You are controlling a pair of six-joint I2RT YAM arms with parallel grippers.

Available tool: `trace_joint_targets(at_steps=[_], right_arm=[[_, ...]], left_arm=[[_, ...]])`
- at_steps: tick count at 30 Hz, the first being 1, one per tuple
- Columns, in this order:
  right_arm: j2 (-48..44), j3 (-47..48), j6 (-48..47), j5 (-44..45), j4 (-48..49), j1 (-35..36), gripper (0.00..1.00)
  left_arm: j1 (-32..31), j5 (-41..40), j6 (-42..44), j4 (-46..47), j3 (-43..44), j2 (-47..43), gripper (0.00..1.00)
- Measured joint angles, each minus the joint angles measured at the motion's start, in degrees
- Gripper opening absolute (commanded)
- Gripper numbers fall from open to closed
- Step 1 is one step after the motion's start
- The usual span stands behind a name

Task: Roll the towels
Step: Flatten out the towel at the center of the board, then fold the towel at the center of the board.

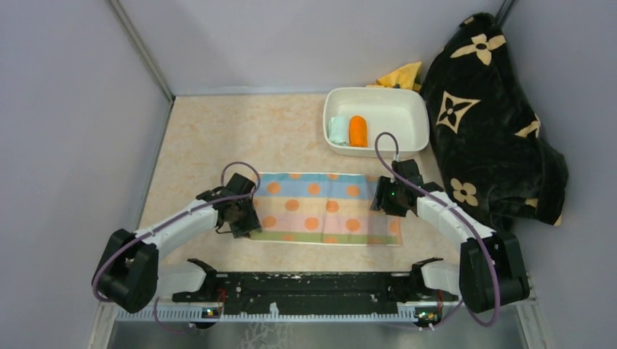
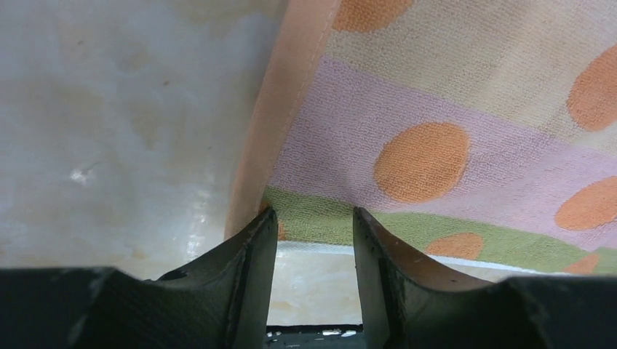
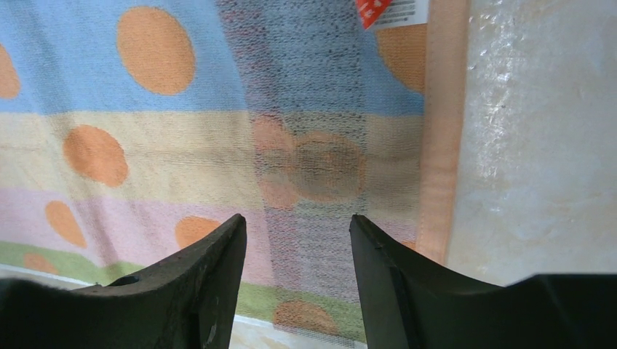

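Where grey walls (image 1: 73, 109) box beige table (image 1: 218, 138), striped towel (image 1: 324, 208) flat; left gripper (image 2: 313, 212), right gripper (image 3: 297, 218) released.

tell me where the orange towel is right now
In the top view the orange towel sits rolled inside the white tub at the back right, right of the mint towel and beyond the flat striped towel.

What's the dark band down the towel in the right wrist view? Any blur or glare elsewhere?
Right wrist: it looks like a shadow across the striped towel, above the open right tool; slight glare on the table. Left wrist: towel sharp, left tool edges soft. Top: evenly lit.
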Motion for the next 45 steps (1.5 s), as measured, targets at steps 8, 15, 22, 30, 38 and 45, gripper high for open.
trace_joint_targets(at_steps=[8, 15, 22, 30, 38, 45], right_arm=[[2.05, 2.34, -1.75, 0.31, -1.49, 0.00, 0.55], [4.42, 9.44, -6.21, 0.17, -1.57, 0.00, 0.54], [5.18, 10.43, -8.72, -0.28, -1.33, 0.00, 0.53], [5.38, 10.75, -9.84, -0.96, -1.92, 0.00, 0.52], [5.38, 10.75, -10.51, -0.96, -2.12, 0.00, 0.51], [5.46, 10.75, -10.67, -0.94, -2.08, 0.00, 0.51]], left_arm=[[5.05, -1.09, -2.36, -7.34, -1.99, -9.01, 0.66], [10.82, -3.56, 6.51, -7.82, 8.00, -7.19, 0.69], [18.34, 1.31, 23.93, 1.95, 20.98, 10.05, 0.57], [20.13, 7.67, 36.76, 4.31, 33.92, 28.61, 0.49], [19.93, 9.27, 40.87, 3.15, 37.40, 35.63, 0.47], [17.64, 4.96, 41.92, 2.71, 37.48, 35.95, 0.44]])
